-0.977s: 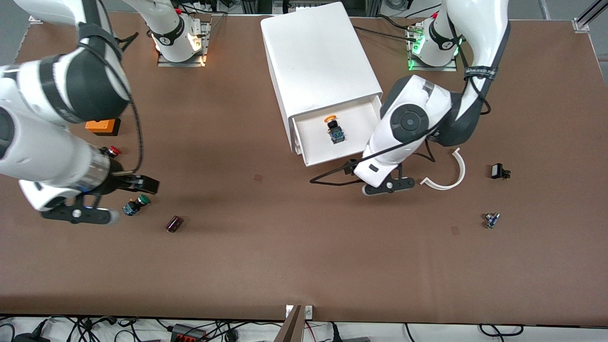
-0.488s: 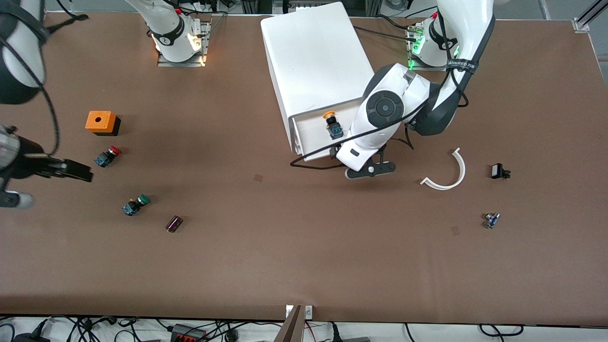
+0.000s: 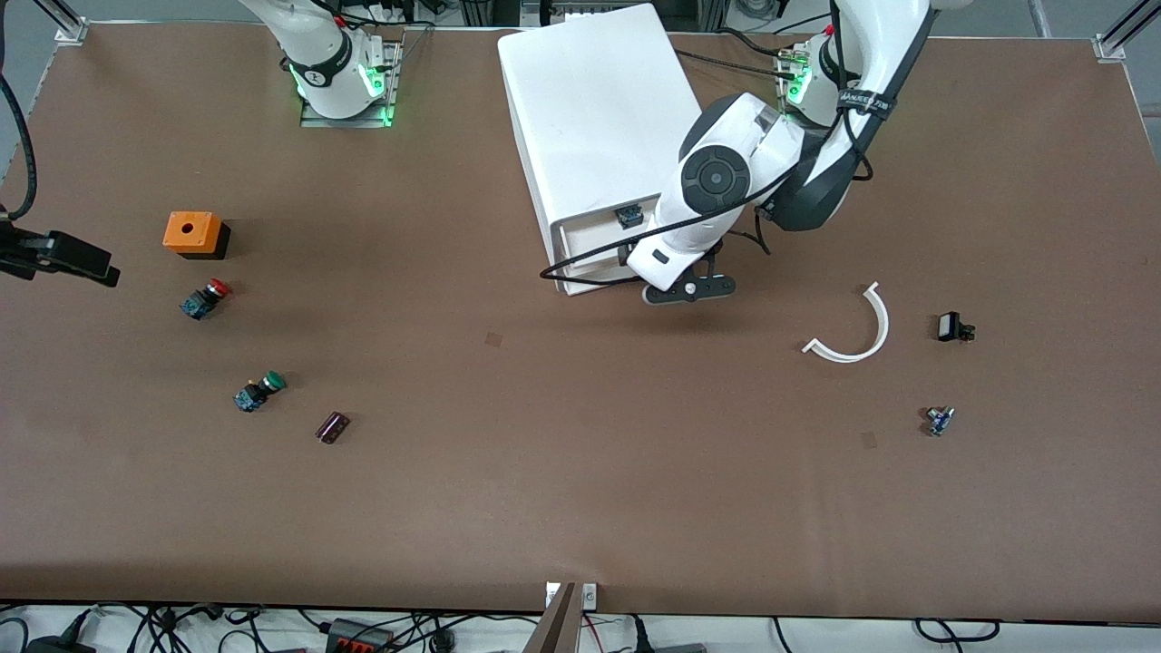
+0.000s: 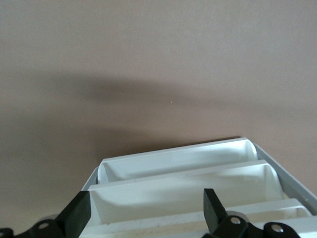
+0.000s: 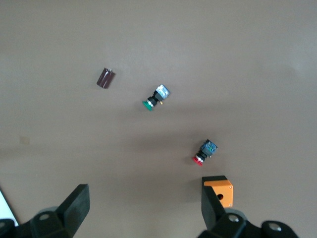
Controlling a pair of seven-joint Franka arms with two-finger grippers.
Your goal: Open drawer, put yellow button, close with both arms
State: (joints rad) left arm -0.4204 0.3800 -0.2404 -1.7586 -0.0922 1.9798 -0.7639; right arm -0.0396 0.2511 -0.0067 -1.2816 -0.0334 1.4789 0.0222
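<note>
The white cabinet [image 3: 599, 100] stands at the table's back middle. Its top drawer [image 3: 588, 243] sticks out only a little. In the narrow gap lies the yellow button [image 3: 628, 216]; only its black and blue body shows, the cap hidden under the cabinet top. My left arm's hand [image 3: 687, 272] is at the drawer's front. My left gripper [image 4: 146, 215] is open, over the stacked drawer fronts [image 4: 183, 183], holding nothing. My right gripper [image 5: 143, 208] is open and empty, up over the right arm's end of the table [image 3: 82, 260].
Toward the right arm's end lie an orange box [image 3: 192, 233], a red-capped button [image 3: 205, 297], a green-capped button [image 3: 258, 391] and a dark purple part [image 3: 332, 426]. Toward the left arm's end lie a white curved strip [image 3: 857, 331] and two small parts [image 3: 952, 327].
My left arm has moved toward the cabinet and the drawer has slid most of the way in, covering the button's cap. My right arm has swung away from the green-capped button toward the table's end.
</note>
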